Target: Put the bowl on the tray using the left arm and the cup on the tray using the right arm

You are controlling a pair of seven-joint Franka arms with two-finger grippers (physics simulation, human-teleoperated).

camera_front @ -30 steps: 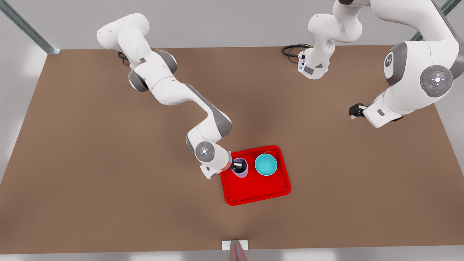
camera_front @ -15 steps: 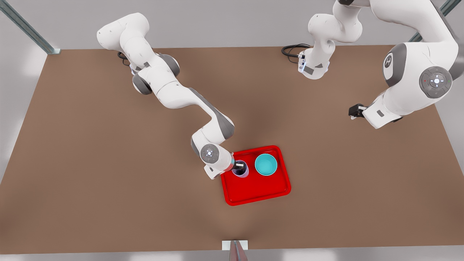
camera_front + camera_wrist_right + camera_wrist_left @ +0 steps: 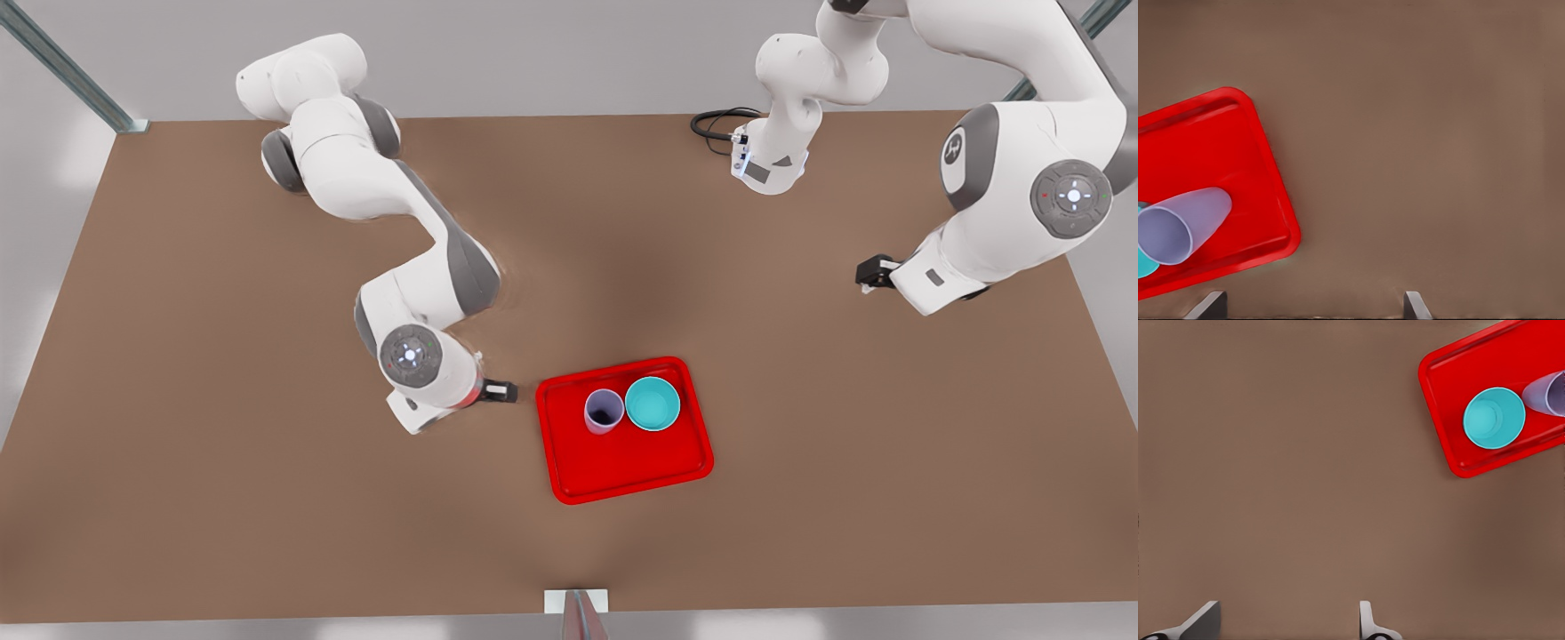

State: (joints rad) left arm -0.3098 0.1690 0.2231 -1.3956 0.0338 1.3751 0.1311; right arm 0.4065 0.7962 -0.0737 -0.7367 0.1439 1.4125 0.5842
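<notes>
The right gripper (image 3: 507, 391), a dark two-finger claw on a glossy white Franka wrist, hangs over bare table just off the tray's edge on the front view's left. In its wrist view its two grey fingertips (image 3: 1213, 305) stand wide apart with nothing between them — spread and empty. The left gripper (image 3: 867, 272) waits well away on the front view's right, near the table's edge; its pale fingertips (image 3: 1201, 621) are likewise parted over plain brown surface, holding nothing.

No readable writing shows; the only marks are a small round emblem on a grey joint cap of the arm on the front view's right and ringed indicator lights on both arms' wrist caps.

The flat bright red rectangular tray (image 3: 622, 467) with rounded corners and a low raised rim looks smooth and glossy, like moulded plastic. On it, toward its far half, stands the pale lavender tapered cup (image 3: 604, 412) — upright, handle-free, dark inside. Just beside it, touching or nearly so, sits the small round teal bowl (image 3: 652, 404), wider, shorter and plain. Both rest inside the rim.

The matte brown table (image 3: 222, 444) is flat and uniform.
</notes>
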